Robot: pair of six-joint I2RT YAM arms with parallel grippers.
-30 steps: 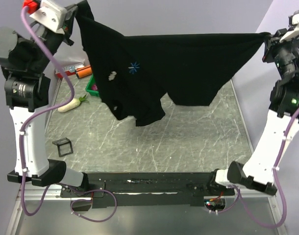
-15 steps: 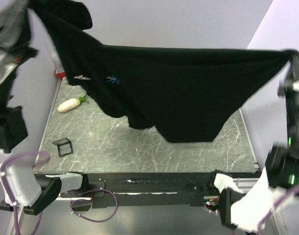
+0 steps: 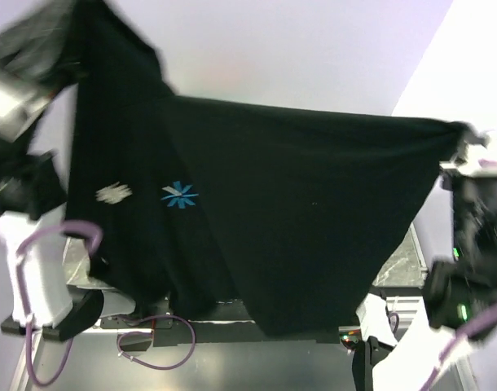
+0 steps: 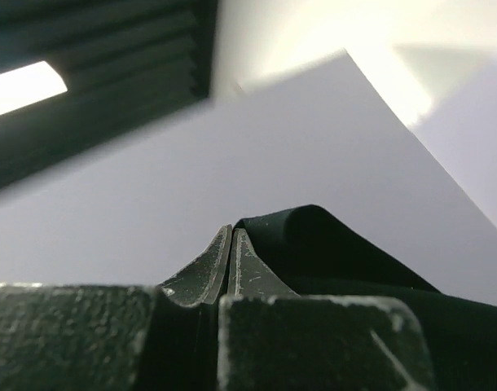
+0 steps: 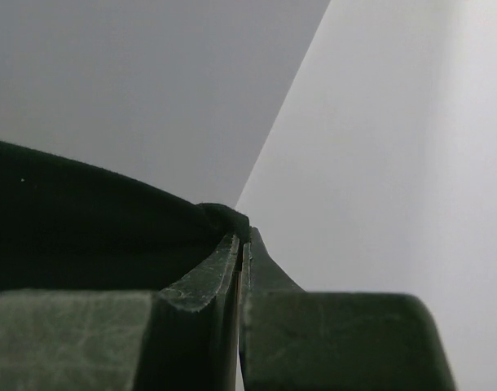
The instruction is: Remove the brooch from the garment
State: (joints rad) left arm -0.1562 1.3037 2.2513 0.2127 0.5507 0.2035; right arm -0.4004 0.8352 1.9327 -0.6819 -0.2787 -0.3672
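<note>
The black garment (image 3: pixel 297 212) hangs spread wide in the air between my two grippers and fills most of the top view. The blue star-shaped brooch (image 3: pixel 179 195) sits on its left part, right of a small white mark (image 3: pixel 113 192). My left gripper (image 3: pixel 65 37) is high at the top left, blurred, shut on the garment's corner; its closed fingers (image 4: pixel 230 244) pinch black cloth (image 4: pixel 330 244). My right gripper (image 3: pixel 459 134) at the right is shut on the other corner (image 5: pixel 224 218), fingers (image 5: pixel 244 248) pressed together.
The hanging garment hides most of the marbled table (image 3: pixel 399 265). The arm bases and a purple cable (image 3: pixel 163 358) lie along the near edge. A lilac wall (image 3: pixel 314 49) stands behind.
My left arm has lifted the garment higher and toward the camera. The cloth now covers the table, radish and tray. The brooch and mark moved lower in the view.
</note>
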